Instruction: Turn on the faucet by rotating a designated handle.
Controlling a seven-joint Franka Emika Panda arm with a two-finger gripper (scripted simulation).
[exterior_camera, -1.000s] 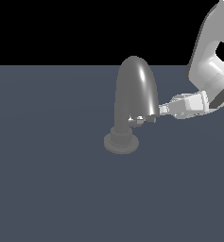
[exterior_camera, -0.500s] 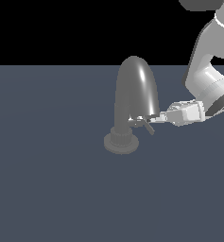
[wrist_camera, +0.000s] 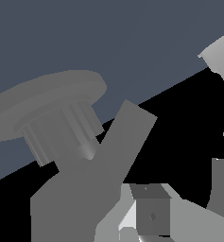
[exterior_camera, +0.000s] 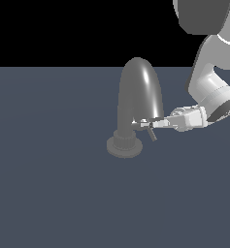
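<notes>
One gripper (exterior_camera: 146,124) is seen at the faucet (exterior_camera: 138,94), at its 5 o'clock, against the handle (exterior_camera: 151,133); finger opening cannot be told

Our arm (exterior_camera: 211,87) shows smooth, rounded white-grey shells with a dark grey upper link, a black band at the wrist, and a pale boxy hand tapering to a slim pincer (exterior_camera: 146,124) whose grey finger pad (wrist_camera: 152,215) carries a small diamond-shaped mark.

Flat, sharp, shadowless simulator light
</notes>
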